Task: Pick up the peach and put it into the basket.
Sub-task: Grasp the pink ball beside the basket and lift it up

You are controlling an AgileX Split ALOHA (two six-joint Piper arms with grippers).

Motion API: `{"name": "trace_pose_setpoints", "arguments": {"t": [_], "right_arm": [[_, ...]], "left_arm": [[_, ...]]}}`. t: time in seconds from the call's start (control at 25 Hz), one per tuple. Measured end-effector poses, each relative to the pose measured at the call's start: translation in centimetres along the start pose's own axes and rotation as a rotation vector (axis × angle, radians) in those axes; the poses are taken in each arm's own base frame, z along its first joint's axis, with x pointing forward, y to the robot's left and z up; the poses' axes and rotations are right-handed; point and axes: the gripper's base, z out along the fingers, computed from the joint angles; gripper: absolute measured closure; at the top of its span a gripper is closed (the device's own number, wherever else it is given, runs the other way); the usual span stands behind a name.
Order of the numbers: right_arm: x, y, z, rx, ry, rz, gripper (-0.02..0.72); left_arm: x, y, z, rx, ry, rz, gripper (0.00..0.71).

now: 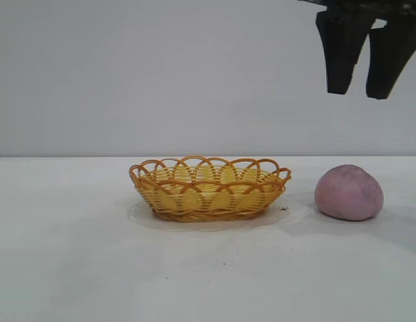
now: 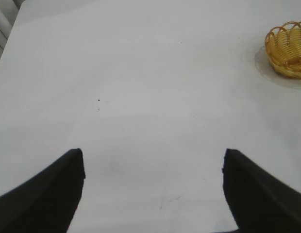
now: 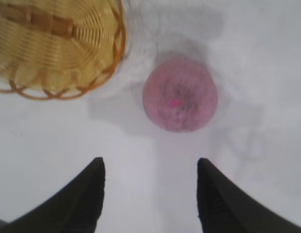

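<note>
The peach (image 1: pixel 349 192), a dull pink-mauve lump, rests on the white table to the right of the basket (image 1: pixel 209 188), a shallow yellow wicker oval with an orange looped rim. High above the peach hangs my right gripper (image 1: pixel 359 90), open and empty, fingers pointing down. The right wrist view looks straight down on the peach (image 3: pixel 180 95) beside the basket (image 3: pixel 58 46), with that gripper (image 3: pixel 150 162) well clear of both. My left gripper (image 2: pixel 153 155) is open over bare table, out of the exterior view; the basket (image 2: pixel 289 48) lies far off to its side.
The white table (image 1: pixel 74 255) stretches wide to the left and in front of the basket. A plain pale wall (image 1: pixel 161 74) stands behind. A faint round mark rings the basket's base.
</note>
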Motion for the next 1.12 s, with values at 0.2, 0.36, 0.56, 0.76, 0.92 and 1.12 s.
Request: {"name": "trace_pose_setpoints", "arguments": {"t": [0.2,0.36,0.56,0.76,0.92,1.12], "right_arm": [[-0.5,-0.5,2.3,0.01,0.049,0.006,0.292],[-1.0,-0.8,4.4,0.014,0.066,0.01,0.345],[-1.4,-1.7,6.4,0.019,0.078,0.03,0.345],[-1.6,-2.8,7.7,0.025,0.082,0.056,0.345],[-1.7,-3.0,8.4,0.023,0.085,0.06,0.345],[-2.6,-3.2,9.2,0.019,0.101,0.059,0.433]], "left_arm": [[0.0,0.0,0.0,0.0,0.0,0.0,0.191],[0.0,0.0,0.0,0.0,0.0,0.0,0.191],[0.0,0.0,0.0,0.0,0.0,0.0,0.191],[0.0,0.0,0.0,0.0,0.0,0.0,0.191],[0.0,0.0,0.0,0.0,0.0,0.0,0.191],[0.0,0.0,0.0,0.0,0.0,0.0,0.191]]}}
